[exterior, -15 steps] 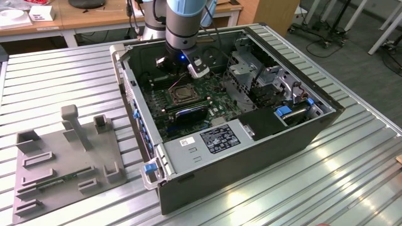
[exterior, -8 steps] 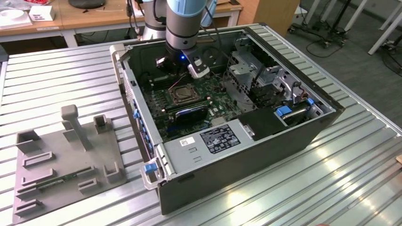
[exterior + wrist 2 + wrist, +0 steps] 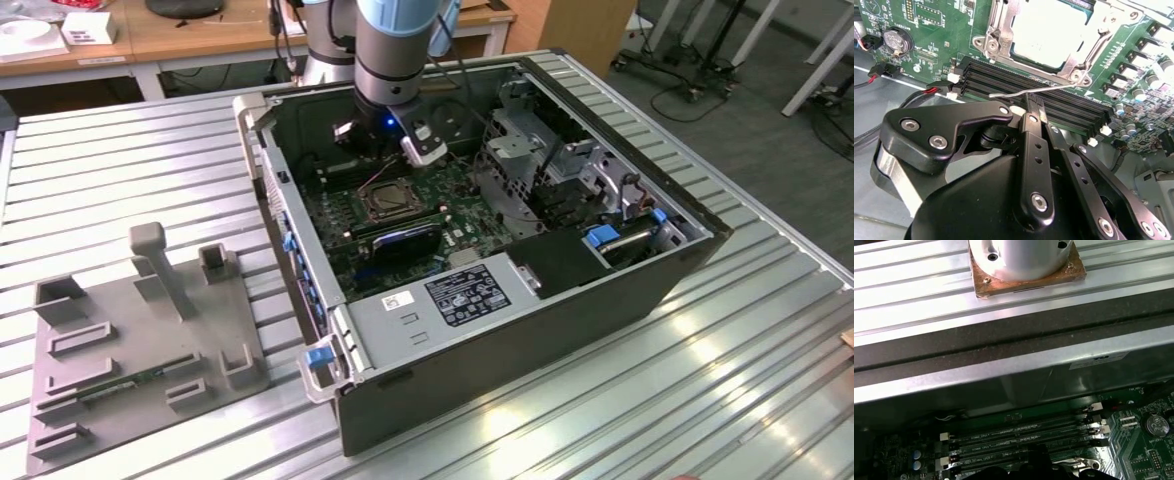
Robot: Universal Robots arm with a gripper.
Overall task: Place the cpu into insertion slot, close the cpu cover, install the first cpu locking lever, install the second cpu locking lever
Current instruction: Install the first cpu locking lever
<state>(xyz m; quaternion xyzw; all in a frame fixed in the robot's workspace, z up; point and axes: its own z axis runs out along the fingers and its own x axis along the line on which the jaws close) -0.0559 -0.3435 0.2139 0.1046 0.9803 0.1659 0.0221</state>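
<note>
Second wrist view shows the black pincer (image 3: 1034, 106) nearest, with its two fingers pressed together. Their tip stands right at a thin metal lever (image 3: 1069, 88). I cannot tell if the wire is caught between the fingers or only touches them. The lever runs across the long black memory slots (image 3: 1074, 107), along the near edge of the socket.

Just behind the memory slots is the chip (image 3: 1049, 30). It lies flat in the socket, with its pale face up. The cover frame (image 3: 1002, 20) is down around it, so the chip shows through the square window. Green circuit board (image 3: 939, 30) surrounds this place, and a round coin battery (image 3: 896, 40) sits on it, well apart from the socket.

In the exterior view the arm (image 3: 394, 50) reaches down into an open computer case (image 3: 534, 340). The socket (image 3: 388, 199) is on the board just below the arm's end. The case rests on a ribbed metal worktop (image 3: 747, 380). A grey holder plate (image 3: 134, 360) with small upright blocks lies on the worktop, at the exterior view's left, apart from the case.
</note>
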